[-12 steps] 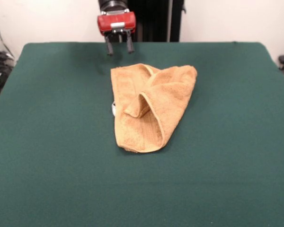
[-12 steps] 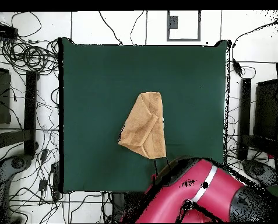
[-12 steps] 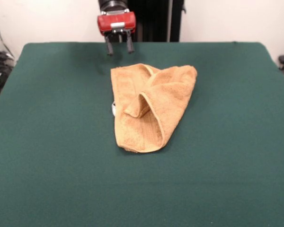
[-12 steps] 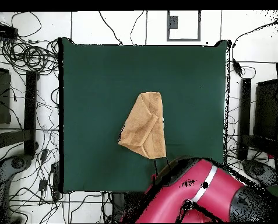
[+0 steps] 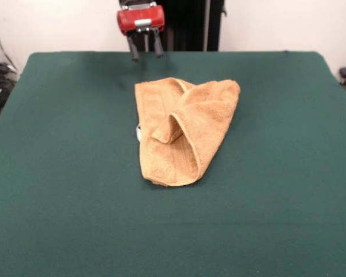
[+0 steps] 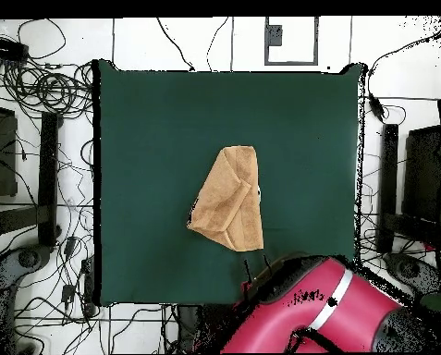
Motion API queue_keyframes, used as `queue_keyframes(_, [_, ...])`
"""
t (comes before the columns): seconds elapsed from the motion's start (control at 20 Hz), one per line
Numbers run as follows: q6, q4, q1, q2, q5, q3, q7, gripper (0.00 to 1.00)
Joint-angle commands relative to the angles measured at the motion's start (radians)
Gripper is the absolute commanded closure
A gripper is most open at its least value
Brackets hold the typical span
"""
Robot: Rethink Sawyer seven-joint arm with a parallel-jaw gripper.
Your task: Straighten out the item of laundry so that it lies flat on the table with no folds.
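Several folds are being shown in the golden-tan terry-cloth towel [image 5: 181, 131], which is lying bunched near the middle of the dark green felt table [image 5: 57, 173]. Nothing is being held by the red and black gripper [image 5: 144, 51], its fingers parted, raised beyond the towel's far edge; flattening is judged entirely outstanding.

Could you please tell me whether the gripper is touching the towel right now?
Apart. The front view shows the open gripper raised behind the towel, with bare green table between them.
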Motion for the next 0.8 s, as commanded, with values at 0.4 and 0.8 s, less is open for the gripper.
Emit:
queue_keyframes(0.4, [0.353,-0.099,0.13,-0.192,0.15,0.254,0.249,0.0])
queue_keyframes(0.8, [0.307,-0.206,0.216,-0.109,0.379,0.297,0.069,0.0])
